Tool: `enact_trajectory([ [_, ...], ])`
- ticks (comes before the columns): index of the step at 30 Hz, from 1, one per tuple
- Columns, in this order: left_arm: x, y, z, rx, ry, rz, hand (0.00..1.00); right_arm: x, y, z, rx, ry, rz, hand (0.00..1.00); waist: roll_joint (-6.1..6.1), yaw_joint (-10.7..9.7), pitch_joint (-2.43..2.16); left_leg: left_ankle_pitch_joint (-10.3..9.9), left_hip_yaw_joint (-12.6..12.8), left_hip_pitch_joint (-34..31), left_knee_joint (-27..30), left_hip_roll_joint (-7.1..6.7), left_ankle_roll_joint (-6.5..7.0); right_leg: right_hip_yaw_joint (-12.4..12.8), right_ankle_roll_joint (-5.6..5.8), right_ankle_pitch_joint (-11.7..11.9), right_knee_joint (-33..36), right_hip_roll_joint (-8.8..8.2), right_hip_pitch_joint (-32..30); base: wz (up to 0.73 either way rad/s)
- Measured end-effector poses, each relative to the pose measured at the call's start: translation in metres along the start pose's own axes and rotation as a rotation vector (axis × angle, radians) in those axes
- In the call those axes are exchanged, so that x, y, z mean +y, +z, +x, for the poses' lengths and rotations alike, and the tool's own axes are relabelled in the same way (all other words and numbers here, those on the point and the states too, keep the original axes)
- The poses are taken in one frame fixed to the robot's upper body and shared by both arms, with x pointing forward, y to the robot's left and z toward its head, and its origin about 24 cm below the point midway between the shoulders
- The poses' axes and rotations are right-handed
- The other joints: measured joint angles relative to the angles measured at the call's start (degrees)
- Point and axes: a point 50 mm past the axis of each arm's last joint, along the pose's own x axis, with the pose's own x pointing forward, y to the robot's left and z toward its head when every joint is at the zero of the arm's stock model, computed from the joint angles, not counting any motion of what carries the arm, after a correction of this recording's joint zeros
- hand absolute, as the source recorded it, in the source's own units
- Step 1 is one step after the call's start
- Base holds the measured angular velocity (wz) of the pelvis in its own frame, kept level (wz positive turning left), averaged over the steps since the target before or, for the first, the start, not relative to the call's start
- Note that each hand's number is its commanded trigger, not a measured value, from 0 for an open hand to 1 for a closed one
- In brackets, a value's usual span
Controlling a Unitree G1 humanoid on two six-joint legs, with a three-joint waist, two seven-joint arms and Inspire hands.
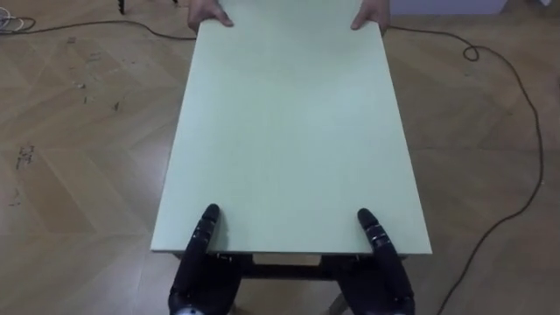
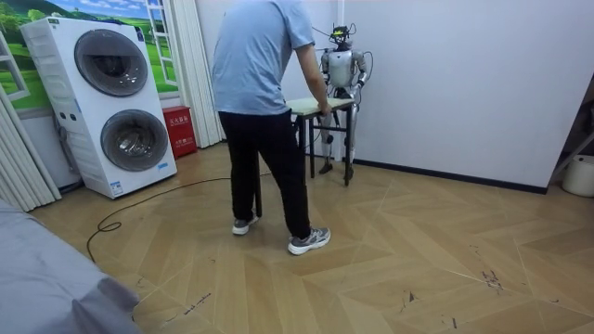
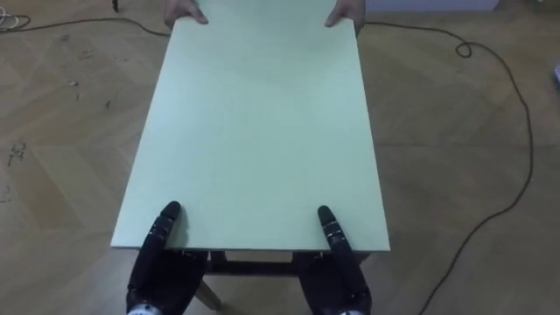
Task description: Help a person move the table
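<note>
The room has a herringbone wooden floor (image 2: 418,250), a plain white wall (image 2: 464,83) close behind the robot, and two stacked washing machines (image 2: 102,102) far off on the room view's left. The floor looks smooth and level, good for walking but probably slick under table legs.

A person (image 2: 264,102) stands at the table's far end, bent a little forward, facing the robot. The robot stands upright at the near end.

The table (image 1: 289,131) is between them. Its pale green rectangular top is bare and runs lengthwise from the robot to the person, over a dark frame with thin legs. I cannot tell whether the legs are off the floor. It looks stiff and fairly light but long, so it will likely swing at the ends and tip if one bearer rises or hurries. The smooth top offers little friction, so the short edges near the corners are the sensible places to hold it.

The person's hands (image 1: 210,13) grip the two far corners. The robot's left hand (image 1: 199,262) clamps the near edge towards the left corner, and the right hand (image 1: 385,262) does so towards the right. Each has its thumb flat on top and the rest hidden under the board.

A dark cable (image 1: 516,96) loops across the floor to the right of the table, a possible snag for feet.
</note>
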Motion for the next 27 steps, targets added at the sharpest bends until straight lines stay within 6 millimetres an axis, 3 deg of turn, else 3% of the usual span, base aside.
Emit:
enact_trajectory([
  [7, 0.003, -0.002, -0.005, 0.001, 0.004, -0.02, 1.0, 0.001, 0.002, 0.0, 0.004, 0.01, -0.023, 1.0, -0.01, -0.48, 0.02, -0.25, -2.3, -0.71, 1.03, 0.05, -0.46, -2.75, -0.33, -0.68, -0.57, 0.18, 1.37, 0.21],
  [14, 0.002, -0.005, -0.004, -0.008, 0.003, -0.048, 1.0, 0.008, 0.008, 0.005, 0.004, 0.035, -0.07, 1.0, 2.17, 0.05, -0.09, -0.68, -4.78, -1.39, 1.75, -0.28, -0.68, -5.42, -0.32, -1.6, -1.16, 0.14, 2.68, 0.2],
  [25, 0.003, -0.009, -0.008, -0.034, -0.01, -0.08, 1.0, 0.016, 0.009, 0.01, 0.001, 0.067, -0.117, 1.0, 1.45, 0.5, -0.18, -0.22, -4.95, 0.91, -1.4, -1.83, -0.29, -5.76, 0.59, -2.56, -1.14, -1.33, 3.8, 0.04],
  [27, 0.003, -0.008, -0.008, -0.041, -0.015, -0.087, 1.0, 0.017, 0.008, 0.011, 0.004, 0.072, -0.116, 1.0, 1.43, 0.35, -0.19, -0.21, -6.04, 0.41, -1.13, -2.31, -0.23, -5.85, 0.95, -2.78, -1.17, -1.57, 4.26, 0.31],
])
